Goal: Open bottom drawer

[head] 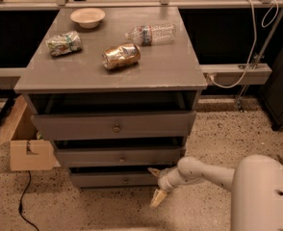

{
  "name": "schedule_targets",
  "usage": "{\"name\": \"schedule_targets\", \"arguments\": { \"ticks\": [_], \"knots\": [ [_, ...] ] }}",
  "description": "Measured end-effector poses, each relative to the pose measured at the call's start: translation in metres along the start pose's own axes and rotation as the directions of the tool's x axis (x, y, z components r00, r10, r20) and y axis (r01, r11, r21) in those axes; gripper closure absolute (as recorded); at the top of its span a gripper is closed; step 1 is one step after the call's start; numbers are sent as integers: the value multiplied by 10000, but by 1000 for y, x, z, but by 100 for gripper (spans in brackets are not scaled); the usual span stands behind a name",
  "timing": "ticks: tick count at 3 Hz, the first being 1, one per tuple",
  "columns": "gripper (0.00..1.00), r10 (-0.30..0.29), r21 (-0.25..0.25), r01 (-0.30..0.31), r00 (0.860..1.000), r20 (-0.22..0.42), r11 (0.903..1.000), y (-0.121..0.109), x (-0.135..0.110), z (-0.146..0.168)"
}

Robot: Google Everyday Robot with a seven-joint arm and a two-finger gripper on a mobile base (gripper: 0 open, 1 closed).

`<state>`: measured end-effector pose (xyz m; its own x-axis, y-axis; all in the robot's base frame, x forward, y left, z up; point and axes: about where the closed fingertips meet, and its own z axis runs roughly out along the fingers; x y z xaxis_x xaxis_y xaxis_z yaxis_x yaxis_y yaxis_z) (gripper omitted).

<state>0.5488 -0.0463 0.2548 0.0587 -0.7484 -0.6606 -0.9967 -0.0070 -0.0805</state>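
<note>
The bottom drawer (117,179) is the lowest of three grey drawers in the cabinet, with a tiny round knob (125,180) at its centre. Its front sits a little behind the middle drawer (120,157) above it. My gripper (156,185) is low at the right end of the bottom drawer's front, right of the knob. It is open and empty, with one fingertip (153,170) up against the drawer's front corner and the other fingertip (157,201) hanging lower over the floor. My white arm (204,172) reaches in from the right.
The top drawer (115,125) has a bigger knob. On the cabinet top (170,66) lie a bowl (87,17), a crushed bag (63,43), a can (121,56) and a plastic bottle (151,33). A cardboard box (28,150) stands on the floor at left. My base (264,196) is at right.
</note>
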Motion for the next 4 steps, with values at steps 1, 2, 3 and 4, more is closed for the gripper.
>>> {"name": "schedule_targets", "arguments": {
  "ticks": [1,2,3,4],
  "knots": [
    [0,452,175,-450,9989,-142,9988,-21,22,26],
    [0,614,467,-600,9977,-303,9971,-36,29,33],
    [0,844,694,-806,9950,-536,9943,-47,39,41],
    [0,1021,702,-970,9920,-740,9928,-56,48,50]
  ]
}}
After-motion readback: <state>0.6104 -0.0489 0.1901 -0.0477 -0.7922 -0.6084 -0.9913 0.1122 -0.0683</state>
